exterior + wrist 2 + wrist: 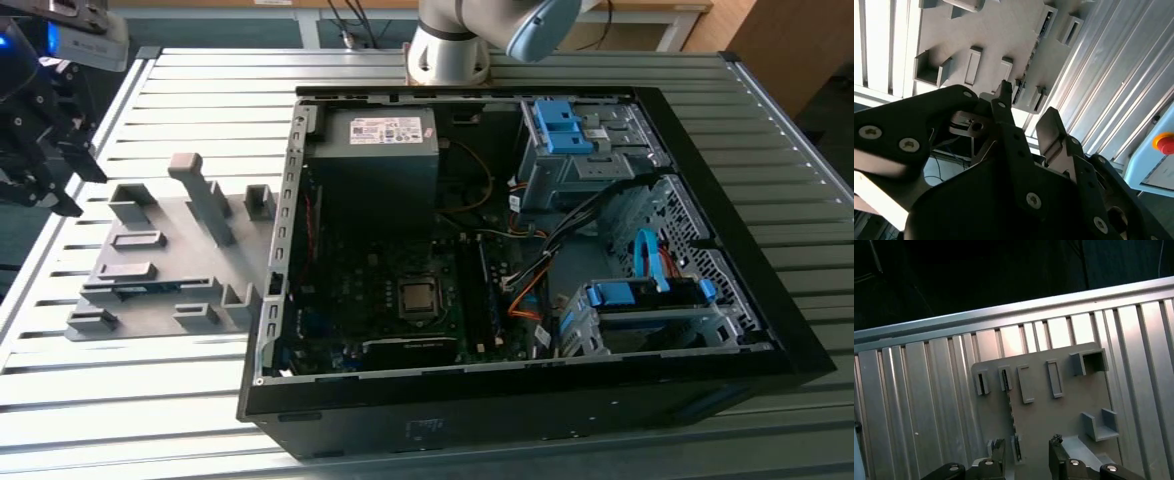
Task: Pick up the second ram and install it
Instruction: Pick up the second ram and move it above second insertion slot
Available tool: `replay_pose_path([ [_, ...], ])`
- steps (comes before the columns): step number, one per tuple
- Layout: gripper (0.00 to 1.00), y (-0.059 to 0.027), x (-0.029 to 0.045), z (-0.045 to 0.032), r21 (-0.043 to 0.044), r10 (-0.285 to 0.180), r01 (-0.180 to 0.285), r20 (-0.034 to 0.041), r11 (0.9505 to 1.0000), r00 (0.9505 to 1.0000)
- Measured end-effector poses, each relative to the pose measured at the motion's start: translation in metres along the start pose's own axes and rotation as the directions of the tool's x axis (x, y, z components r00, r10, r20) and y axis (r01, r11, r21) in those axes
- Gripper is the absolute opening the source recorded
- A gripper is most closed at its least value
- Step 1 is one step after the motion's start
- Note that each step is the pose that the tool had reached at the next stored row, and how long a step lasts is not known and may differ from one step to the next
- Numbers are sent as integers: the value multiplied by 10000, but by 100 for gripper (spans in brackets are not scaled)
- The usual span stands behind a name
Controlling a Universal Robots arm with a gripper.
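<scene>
First wrist view: my claw (1027,452) hangs released above the grey holder plate (1069,410). The second ram (1010,412) stands edgewise in it, seemingly nearer one fingertip, so I should centre before closing.

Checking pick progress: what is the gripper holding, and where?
Nothing; the gripper is open, apart from the second ram standing on edge in the holder plate.

over holder plate (1054,420): free | around ram (1010,415): grey blocks (1026,385) stand close | exterior view's right: case wall (283,250)
</scene>
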State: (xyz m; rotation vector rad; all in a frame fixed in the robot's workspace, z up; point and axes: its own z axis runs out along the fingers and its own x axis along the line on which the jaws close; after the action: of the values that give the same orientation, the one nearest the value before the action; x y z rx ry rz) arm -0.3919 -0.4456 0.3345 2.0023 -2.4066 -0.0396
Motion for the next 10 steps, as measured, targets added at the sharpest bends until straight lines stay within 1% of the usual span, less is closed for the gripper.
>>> replay_pose_path([
  [3, 47, -1, 0, 30, -4, -521, 521, -14, 9986, 9986],
  [5, 47, -1, 0, 45, -3, -901, 901, -24, 9959, 9959],
  [6, 47, -1, 0, 51, 11, -1049, 1049, -26, 9945, 9945],
  [7, 47, -1, 0, 56, 39, -1142, 1142, -27, 9934, 9935],
  [10, 47, -2, 0, 78, 182, -1222, 1222, -18, 9923, 9925],
])
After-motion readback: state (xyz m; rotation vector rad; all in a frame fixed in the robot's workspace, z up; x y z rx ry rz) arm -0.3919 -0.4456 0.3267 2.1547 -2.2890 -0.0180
